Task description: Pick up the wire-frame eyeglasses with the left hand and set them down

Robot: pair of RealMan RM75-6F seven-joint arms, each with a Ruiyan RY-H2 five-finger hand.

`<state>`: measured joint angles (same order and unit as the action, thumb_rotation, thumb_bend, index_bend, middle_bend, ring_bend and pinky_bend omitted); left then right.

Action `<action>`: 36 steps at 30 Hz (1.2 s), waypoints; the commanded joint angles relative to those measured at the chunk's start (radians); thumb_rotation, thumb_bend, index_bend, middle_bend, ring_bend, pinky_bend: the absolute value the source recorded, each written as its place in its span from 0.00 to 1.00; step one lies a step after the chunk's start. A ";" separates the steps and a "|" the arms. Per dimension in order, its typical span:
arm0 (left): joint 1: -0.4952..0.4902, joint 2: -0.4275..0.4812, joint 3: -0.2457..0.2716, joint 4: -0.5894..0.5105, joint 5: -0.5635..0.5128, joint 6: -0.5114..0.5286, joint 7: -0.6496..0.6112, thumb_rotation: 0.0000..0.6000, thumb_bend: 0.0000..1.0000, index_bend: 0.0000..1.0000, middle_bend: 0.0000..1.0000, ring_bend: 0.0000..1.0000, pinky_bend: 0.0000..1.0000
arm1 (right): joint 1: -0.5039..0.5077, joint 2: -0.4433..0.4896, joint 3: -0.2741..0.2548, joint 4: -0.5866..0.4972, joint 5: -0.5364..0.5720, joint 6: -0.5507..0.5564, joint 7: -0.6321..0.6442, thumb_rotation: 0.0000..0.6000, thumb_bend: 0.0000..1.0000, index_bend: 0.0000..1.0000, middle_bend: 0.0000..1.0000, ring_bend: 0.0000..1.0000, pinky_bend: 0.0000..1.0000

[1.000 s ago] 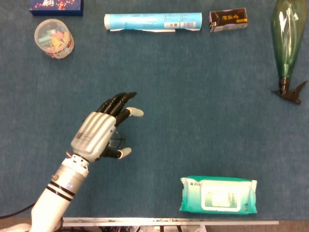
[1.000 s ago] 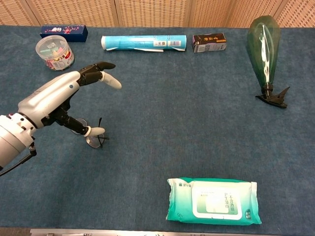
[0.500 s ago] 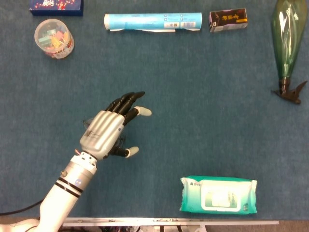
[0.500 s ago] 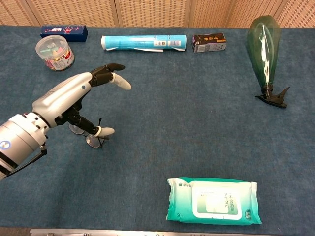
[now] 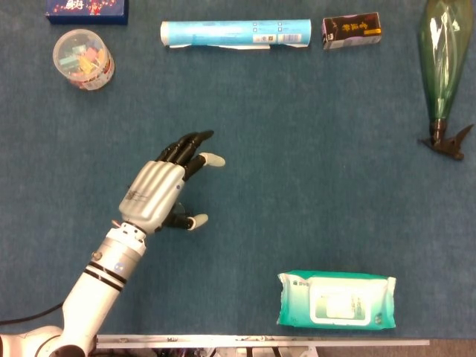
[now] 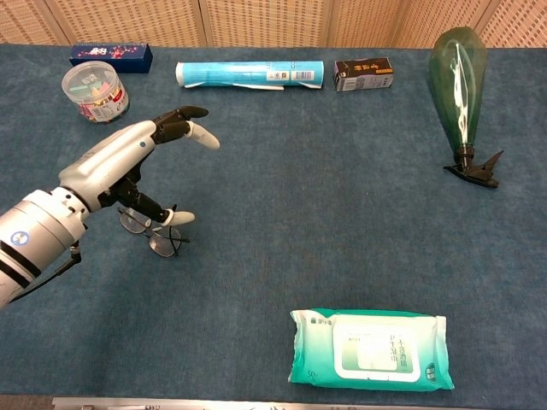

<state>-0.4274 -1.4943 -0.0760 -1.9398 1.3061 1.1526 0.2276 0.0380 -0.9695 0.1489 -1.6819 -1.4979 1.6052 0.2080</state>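
The wire-frame eyeglasses (image 6: 152, 234) lie on the blue table cloth at the left, thin dark frame with clear lenses. My left hand (image 6: 120, 162) hovers just over them with its fingers stretched forward and apart, the thumb tip (image 6: 181, 218) right above the frame. I see nothing held in it. In the head view the left hand (image 5: 160, 193) covers the glasses, so they do not show there. My right hand is in neither view.
A green pack of wet wipes (image 6: 367, 348) lies near the front edge. Along the back stand a jar of coloured bits (image 6: 95, 91), a blue box (image 6: 111, 56), a light blue tube (image 6: 249, 73) and a dark box (image 6: 362, 74). A green spray bottle (image 6: 461, 81) lies at the right.
My left hand drifted right, then drew back left and slightly away. The eyeglasses stayed on the cloth and show more fully in the chest view.
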 commanded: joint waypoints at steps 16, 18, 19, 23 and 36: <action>0.000 0.021 0.007 0.078 -0.011 -0.015 -0.083 1.00 0.01 0.26 0.07 0.03 0.11 | 0.002 -0.002 -0.003 -0.003 0.003 -0.009 -0.005 1.00 0.51 0.64 0.47 0.29 0.43; -0.002 0.021 0.006 0.092 -0.011 -0.019 -0.095 1.00 0.01 0.26 0.07 0.03 0.11 | 0.003 -0.003 -0.003 -0.003 0.003 -0.010 -0.006 1.00 0.51 0.64 0.47 0.29 0.43; -0.003 0.020 0.005 0.099 -0.012 -0.022 -0.102 1.00 0.01 0.26 0.07 0.03 0.11 | 0.003 -0.003 -0.003 -0.003 0.003 -0.010 -0.006 1.00 0.51 0.64 0.47 0.29 0.43; -0.008 0.015 -0.002 0.134 -0.019 -0.035 -0.138 1.00 0.01 0.26 0.07 0.03 0.11 | 0.004 -0.004 -0.003 -0.003 0.004 -0.011 -0.008 1.00 0.51 0.64 0.47 0.29 0.43; -0.029 -0.014 -0.020 0.263 -0.037 -0.074 -0.207 1.00 0.01 0.25 0.07 0.03 0.11 | 0.006 -0.005 -0.005 -0.003 0.008 -0.019 -0.013 1.00 0.51 0.64 0.47 0.29 0.43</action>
<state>-0.4534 -1.5053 -0.0947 -1.6856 1.2704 1.0835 0.0273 0.0440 -0.9744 0.1444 -1.6852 -1.4901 1.5862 0.1945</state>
